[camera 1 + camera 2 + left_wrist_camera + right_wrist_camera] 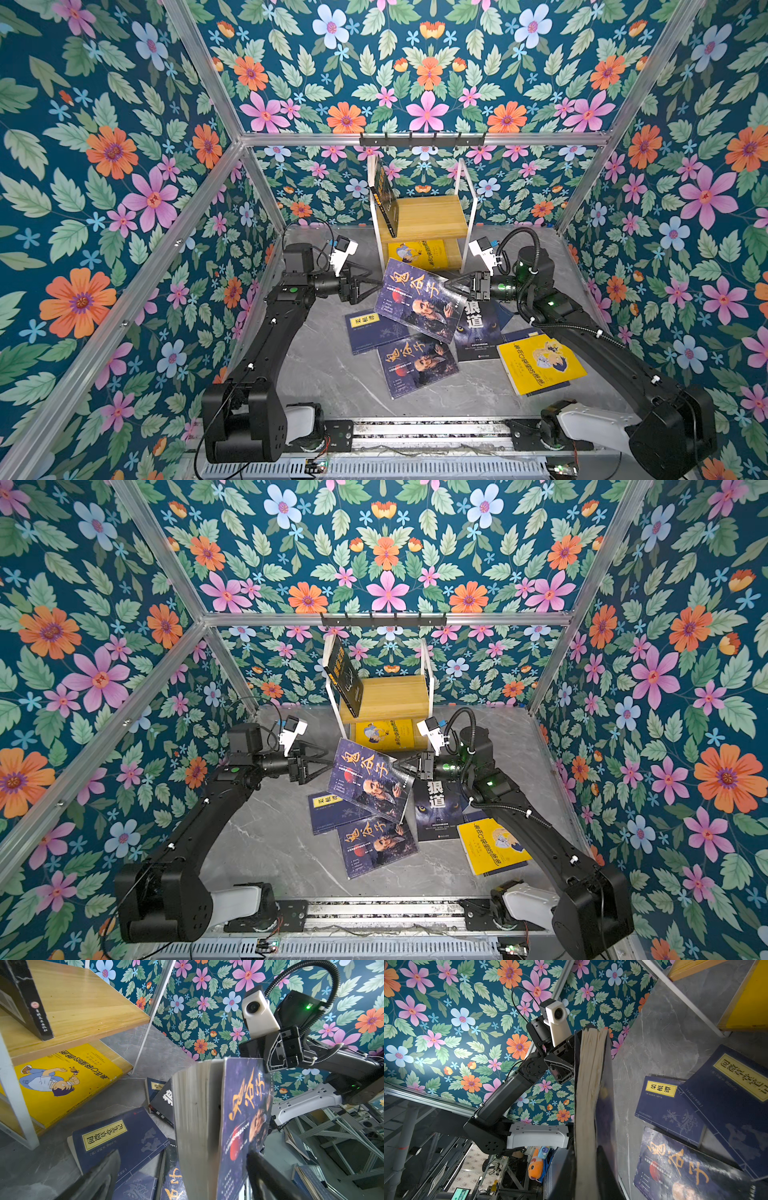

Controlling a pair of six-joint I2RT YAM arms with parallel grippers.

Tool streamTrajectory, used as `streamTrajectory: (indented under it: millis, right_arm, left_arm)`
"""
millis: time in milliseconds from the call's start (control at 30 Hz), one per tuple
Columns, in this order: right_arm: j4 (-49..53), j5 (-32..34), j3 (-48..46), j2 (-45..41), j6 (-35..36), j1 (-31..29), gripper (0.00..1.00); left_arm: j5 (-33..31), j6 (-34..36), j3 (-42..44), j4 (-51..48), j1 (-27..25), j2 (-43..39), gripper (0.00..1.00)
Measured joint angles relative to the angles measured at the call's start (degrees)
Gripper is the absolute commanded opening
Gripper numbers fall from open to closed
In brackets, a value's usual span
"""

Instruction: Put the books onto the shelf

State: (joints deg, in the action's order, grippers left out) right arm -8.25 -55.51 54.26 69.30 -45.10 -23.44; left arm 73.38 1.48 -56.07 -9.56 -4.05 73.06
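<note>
Dark-covered, the book [419, 299] hangs tilted over the middle of the tabletop [320, 374], short of the shelf [436, 216] at the back edge, clamped by the right gripper [451, 286], seemingly for the wide-open left gripper [379, 284] to take.

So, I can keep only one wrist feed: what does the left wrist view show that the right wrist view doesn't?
Only left wrist: the black book standing on the top board of the shelf, the wolf book, the right arm.
Only right wrist: the left arm, an orange toy beyond the cell.
Both: the page edge of the held book, the navy book with the long yellow label, the floral wall.
</note>
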Motion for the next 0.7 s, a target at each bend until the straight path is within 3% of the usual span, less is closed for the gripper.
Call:
streamTrajectory:
  millis: [233, 433, 567, 700]
  right_arm:
    - [-2.5, -0.8, 1.3, 1.4, -0.9, -0.7, 0.0]
    - [-3.6, -2.5, 2.7, 2.9, -0.8, -1.2, 0.0]
    - [-3.5, -2.5, 2.7, 3.9, -0.8, -1.5, 0.0]
    - [-3.1, -1.9, 2.8, 4.5, 0.3, -1.4, 0.0]
  left_arm:
    - [0.6, -1.2, 1.2, 0.2, -2.1, 0.9, 0.95]
    - [0.2, -7.0, 2.9, 4.8, -3.3, 1.5, 0.83]
    - [1.3, -11.8, 3.9, 8.7, -4.0, 1.3, 0.55]
    - [1.6, -14.9, 4.5, 11.7, -4.0, 0.9, 0.34]
